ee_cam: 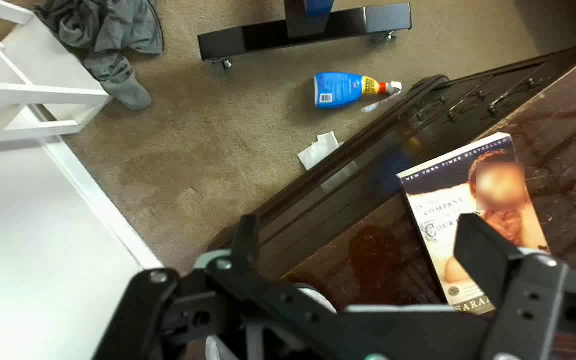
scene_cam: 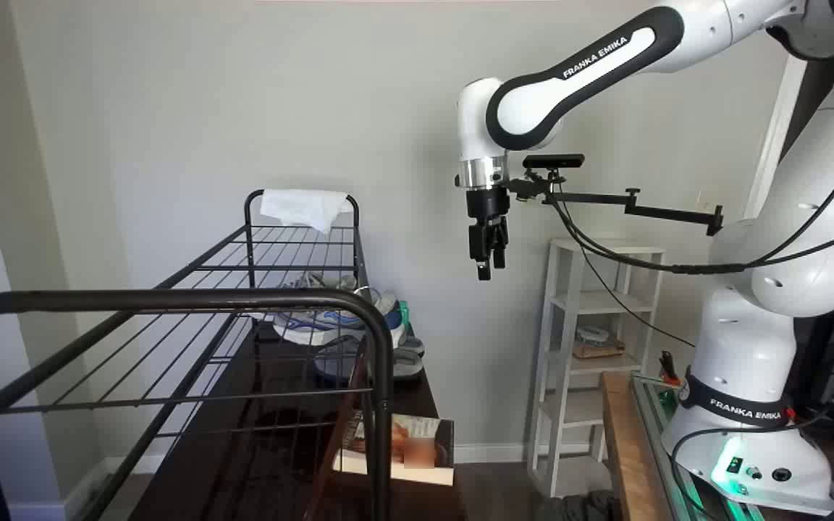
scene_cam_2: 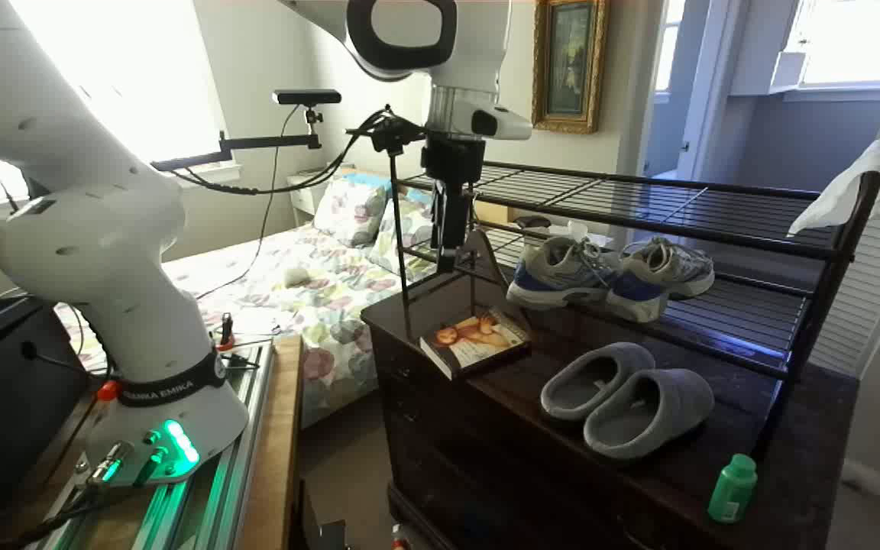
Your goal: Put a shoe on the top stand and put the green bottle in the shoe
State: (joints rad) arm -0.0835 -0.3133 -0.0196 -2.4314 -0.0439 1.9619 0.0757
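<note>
1. Shoes (scene_cam_2: 560, 275) like these two should be light, with a soft, bendy top and a firm bottom, so I think they won't break. I would pinch the back edge by the heel, one finger in the hole and one outside.
2. The green bottle (scene_cam_2: 732, 489) looks like smooth plastic, so it may slip. I can't tell how full it is. Squeeze it gently around the middle.
3. The shoes are grey and white with blue sides, laces and thick soles. The bottle is small and slim, with a green cap.
4. The shoes sit side by side on the lower shelf (scene_cam_2: 749, 317) of the black rack (scene_cam: 185, 299), under the top stand (scene_cam_2: 661, 226). The bottle stands straight up on the dark dresser (scene_cam_2: 516, 443), near the grey slippers (scene_cam_2: 669, 405).
5. The claw (ee_cam: 360, 232) is up in the air, its fingers spread wide, holding nothing.
</note>
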